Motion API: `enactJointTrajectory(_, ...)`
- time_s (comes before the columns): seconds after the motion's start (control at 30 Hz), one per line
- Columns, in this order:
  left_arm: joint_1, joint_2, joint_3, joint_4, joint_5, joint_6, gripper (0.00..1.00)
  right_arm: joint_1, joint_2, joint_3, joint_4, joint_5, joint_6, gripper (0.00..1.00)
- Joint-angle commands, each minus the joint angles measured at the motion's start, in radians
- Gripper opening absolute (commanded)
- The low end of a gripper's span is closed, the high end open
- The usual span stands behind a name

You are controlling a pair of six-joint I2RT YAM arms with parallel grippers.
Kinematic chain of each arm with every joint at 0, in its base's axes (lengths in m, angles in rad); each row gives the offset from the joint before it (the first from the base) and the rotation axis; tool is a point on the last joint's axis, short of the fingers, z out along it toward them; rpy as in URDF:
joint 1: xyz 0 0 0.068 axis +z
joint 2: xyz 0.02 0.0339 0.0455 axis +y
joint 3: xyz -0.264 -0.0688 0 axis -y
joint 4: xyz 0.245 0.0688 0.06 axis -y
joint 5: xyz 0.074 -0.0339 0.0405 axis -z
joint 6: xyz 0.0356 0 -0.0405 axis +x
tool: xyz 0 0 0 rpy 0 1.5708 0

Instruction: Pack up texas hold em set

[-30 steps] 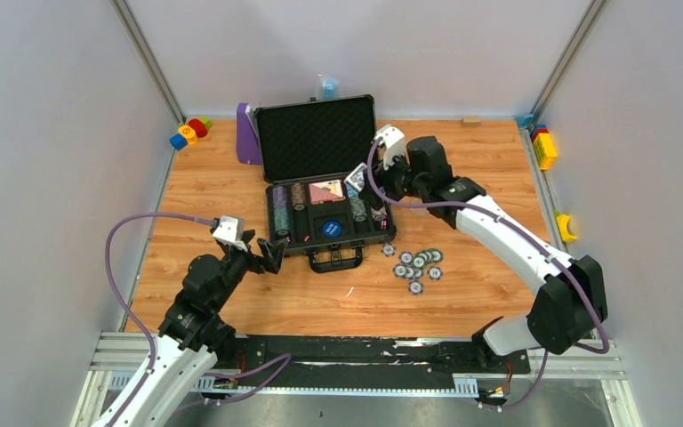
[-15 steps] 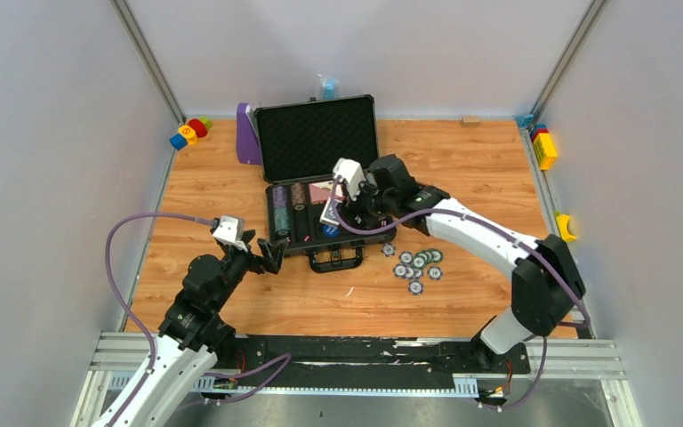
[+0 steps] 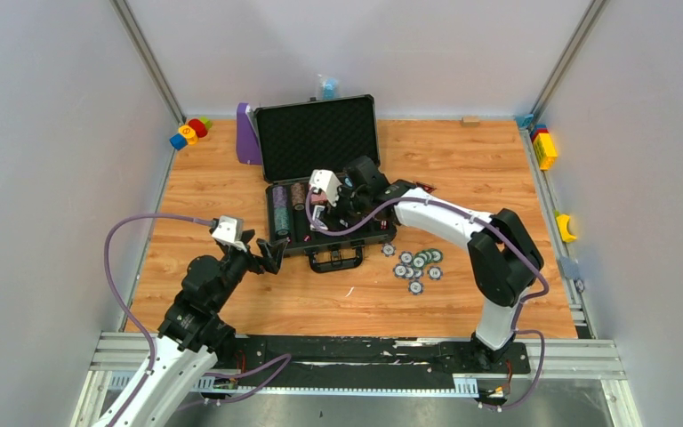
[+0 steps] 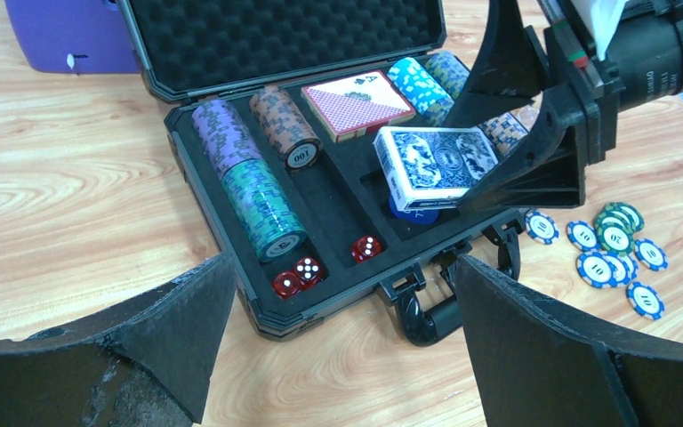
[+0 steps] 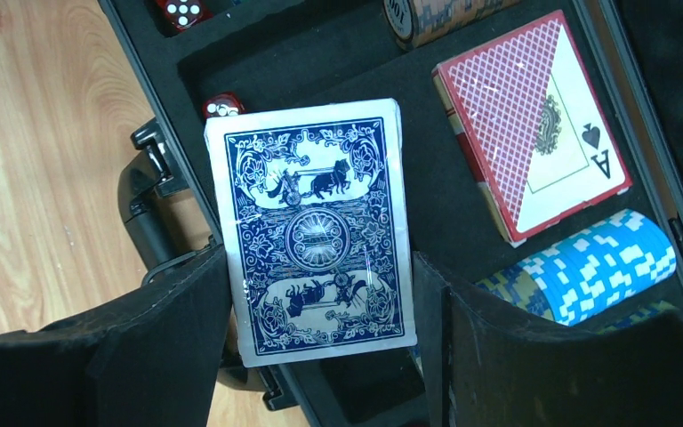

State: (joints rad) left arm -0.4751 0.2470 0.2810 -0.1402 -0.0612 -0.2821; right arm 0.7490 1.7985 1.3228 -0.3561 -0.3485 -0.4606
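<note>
Blue deck (image 5: 320, 231): pinched by its long edges and hanging face-down over the middle of the open case (image 3: 318, 116), just in front of the red deck (image 5: 534, 124). Can't tell if it's touching the foam yet.

Risk, pocket: looks like a blue button (image 4: 407, 210) is sitting right under it. Dropped there, the deck would probably ride high or tilt, and the lid might not shut later.

Risk, slip: the deck looks a bit tilted in the left wrist view. If it's let go from up there, it could land skewed across the foam ridge or bump the dice (image 4: 298, 276).

Right gripper (image 5: 320, 262): closed to the deck's width, both pads on its sides, nothing else in it.

Left gripper (image 4: 342, 267): spread wide, holding nothing, off the case's front-left corner.

Chips in case (image 4: 249, 191): rows lie in their channels on both sides of the decks.

Loose chips (image 3: 418, 264): a bunch on the table right of the handle, so packing isn't near done.
</note>
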Motion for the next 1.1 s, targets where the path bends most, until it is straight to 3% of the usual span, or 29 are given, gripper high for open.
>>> enactJointTrajectory(0.0,0.0,-0.007,-0.002,0.013,-0.009,0.004,1.0,0.021,0.041,0.074,0.002,-0.003,-0.085,0.64)
enactJointTrajectory(0.13,0.0,-0.008,-0.002,0.015,-0.012,0.002,1.0,0.024,0.083,0.096,-0.007,0.041,-0.107,0.71)
enactJointTrajectory(0.2,0.0,-0.007,-0.002,0.014,-0.014,0.002,1.0,0.025,0.098,0.111,-0.009,0.076,-0.097,0.84)
enactJointTrajectory(0.23,0.0,-0.008,-0.002,0.014,-0.014,0.002,1.0,0.024,0.103,0.121,-0.01,0.095,-0.09,0.97)
enactJointTrajectory(0.27,0.0,-0.005,-0.002,0.015,-0.014,0.001,1.0,0.024,0.104,0.127,-0.012,0.11,-0.081,1.0)
enactJointTrajectory(0.63,0.0,-0.006,-0.002,0.015,-0.015,0.0,1.0,0.021,-0.057,0.062,0.012,0.065,0.063,1.0)
enactJointTrajectory(0.87,0.0,0.044,0.005,0.04,-0.009,-0.009,1.0,0.024,-0.292,-0.156,0.117,0.158,0.411,0.99)
enactJointTrajectory(1.07,0.0,0.069,0.032,0.026,0.04,-0.015,1.0,0.024,-0.436,-0.291,0.099,0.257,0.657,0.89)
